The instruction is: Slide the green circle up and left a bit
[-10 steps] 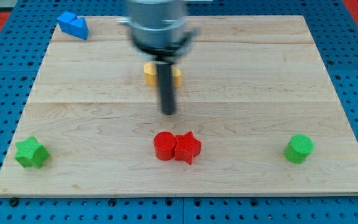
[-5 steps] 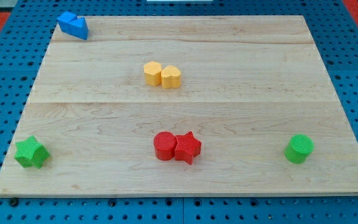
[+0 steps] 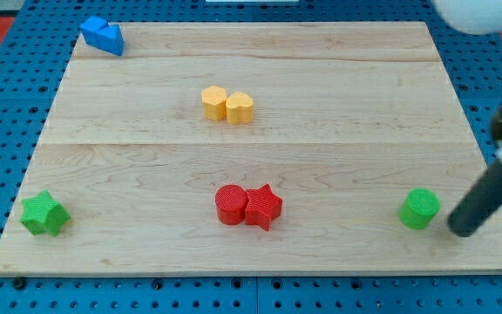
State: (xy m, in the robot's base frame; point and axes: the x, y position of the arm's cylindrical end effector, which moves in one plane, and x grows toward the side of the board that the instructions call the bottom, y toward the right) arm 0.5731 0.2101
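Back in view after half a second away, my tip (image 3: 461, 230) is moving just right of the green circle (image 3: 419, 208), near the wooden board's (image 3: 338, 113) lower right corner; no jaws exist. Blue pegboard (image 3: 7, 131) is surrounding the board. Blocks are sitting unmoved.

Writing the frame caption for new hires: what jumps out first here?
My tip has come in from the view's right and is now moving just right of the green circle, near the board's lower right corner, apart from it. At bottom centre a red circle and red star touch; above them two yellow blocks sit paired. A green star and blue block hold the left corners.
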